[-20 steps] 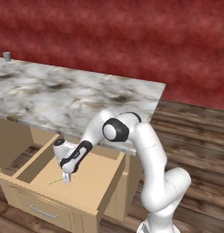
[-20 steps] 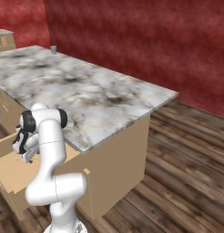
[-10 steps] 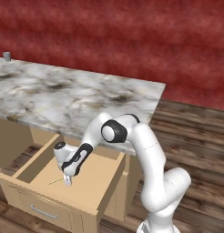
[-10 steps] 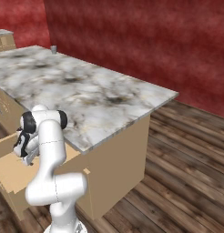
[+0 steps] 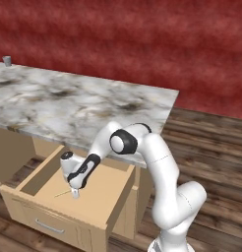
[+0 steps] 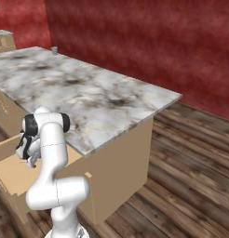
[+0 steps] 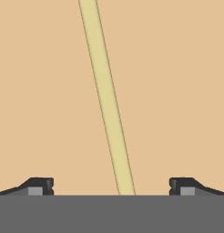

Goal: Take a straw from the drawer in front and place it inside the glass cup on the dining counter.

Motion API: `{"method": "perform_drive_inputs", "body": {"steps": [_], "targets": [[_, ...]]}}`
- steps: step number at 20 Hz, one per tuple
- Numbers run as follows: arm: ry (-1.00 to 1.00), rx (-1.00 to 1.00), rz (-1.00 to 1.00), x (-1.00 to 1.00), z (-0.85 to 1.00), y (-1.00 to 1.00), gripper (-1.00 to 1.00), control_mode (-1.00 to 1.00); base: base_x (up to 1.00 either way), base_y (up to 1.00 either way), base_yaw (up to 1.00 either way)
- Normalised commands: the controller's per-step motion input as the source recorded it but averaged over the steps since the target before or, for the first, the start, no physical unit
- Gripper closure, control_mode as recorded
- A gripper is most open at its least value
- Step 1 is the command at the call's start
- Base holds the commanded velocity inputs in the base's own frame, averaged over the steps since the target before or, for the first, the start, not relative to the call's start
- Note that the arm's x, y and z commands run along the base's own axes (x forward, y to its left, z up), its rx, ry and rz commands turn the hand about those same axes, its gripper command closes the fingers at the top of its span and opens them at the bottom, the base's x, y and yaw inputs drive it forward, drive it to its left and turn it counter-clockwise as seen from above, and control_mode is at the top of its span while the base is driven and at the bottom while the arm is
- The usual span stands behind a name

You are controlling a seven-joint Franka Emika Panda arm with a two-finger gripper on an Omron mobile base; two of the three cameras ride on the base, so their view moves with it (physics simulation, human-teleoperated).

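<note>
Arm: rises from the base, bends at the dark elbow joint above the edge of the marble surface (image 5: 83,106), then reaches down and left into the open drawer (image 5: 101,194).
Wrist: points almost straight down at the drawer floor.
Claw (image 5: 75,193): fingers spread wide apart, holding nothing, low over the drawer floor; in the hand view the two dark fingertips (image 7: 40,185) stand far to either side of the straw.
Straw (image 7: 107,100): lies flat on the tan drawer floor, running between the fingertips and away from the claw; in the left base view its pale end (image 5: 61,194) sticks out left of the claw.
Drawer: pulled out toward the near side, silver handle on its front.
Glass cup (image 5: 7,60): upright at the far left corner of the marble surface, well apart from the arm.
</note>
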Motion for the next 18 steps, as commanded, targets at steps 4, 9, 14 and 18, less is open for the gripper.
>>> {"method": "perform_drive_inputs", "body": {"steps": [4,9,14,18], "targets": [[0.0,0.03,0.05,0.0,-0.39,0.04,1.0,-1.0,0.0,0.0,0.0],[0.0,0.04,0.02,-0.02,-0.35,0.01,1.0,-1.0,0.0,0.0,0.0],[0.0,0.03,0.01,-0.19,-0.19,0.0,1.0,-1.0,0.0,0.0,0.0],[0.0,0.01,0.0,-0.23,-0.03,0.0,1.0,-1.0,0.0,0.0,0.0]]}}
